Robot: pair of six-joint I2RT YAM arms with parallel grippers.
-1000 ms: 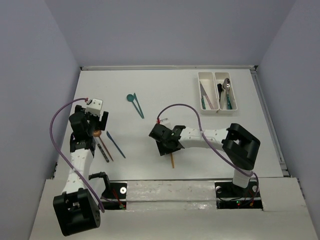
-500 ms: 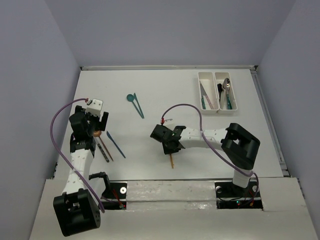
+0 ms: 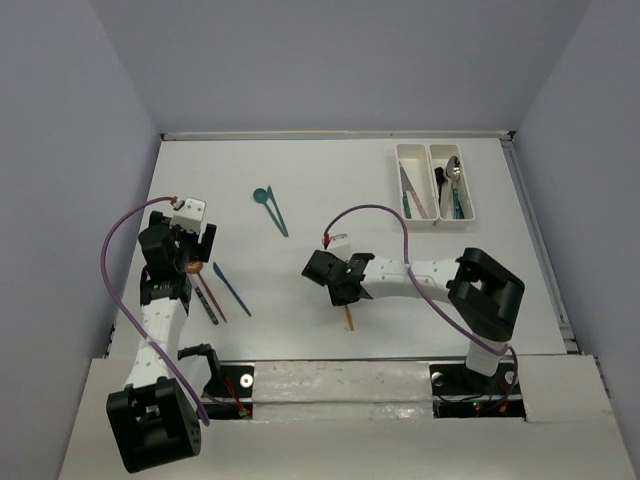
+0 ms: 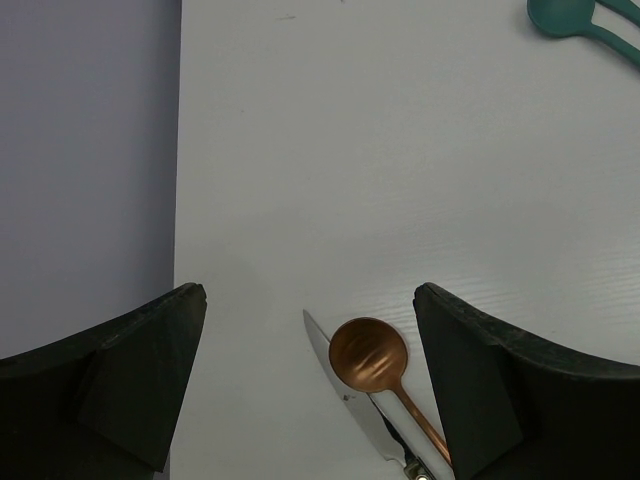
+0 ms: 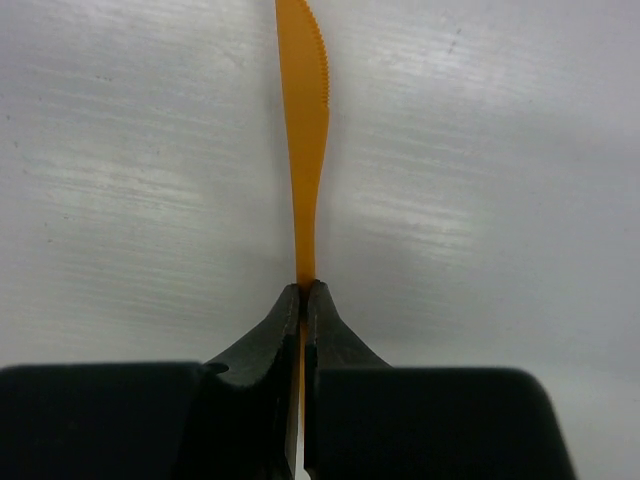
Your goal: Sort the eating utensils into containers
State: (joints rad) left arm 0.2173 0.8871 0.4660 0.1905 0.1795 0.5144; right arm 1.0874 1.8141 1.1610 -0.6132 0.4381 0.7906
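My right gripper (image 5: 303, 290) (image 3: 345, 283) is shut on the handle of an orange knife (image 5: 303, 130) (image 3: 348, 318) lying on the white table near its middle. The serrated blade points away from the wrist camera. My left gripper (image 4: 310, 305) (image 3: 190, 250) hangs open at the left, above a copper spoon (image 4: 368, 352) and a silver-bladed, black-handled knife (image 4: 345, 385), touching neither. A blue knife (image 3: 231, 288) lies just right of them. A teal spoon (image 3: 262, 196) and a teal knife (image 3: 277, 218) lie further back. The containers (image 3: 428, 165), two joined white trays at the back right, hold several utensils.
The grey side wall (image 4: 80, 150) stands close on the left of my left gripper. A purple cable (image 3: 370, 212) loops over the right arm. The table's raised rim (image 3: 530, 230) runs along the right side past the trays.
My right gripper has closed its fingers onto the orange knife's handle and shifted slightly to the right. The left arm has not moved.
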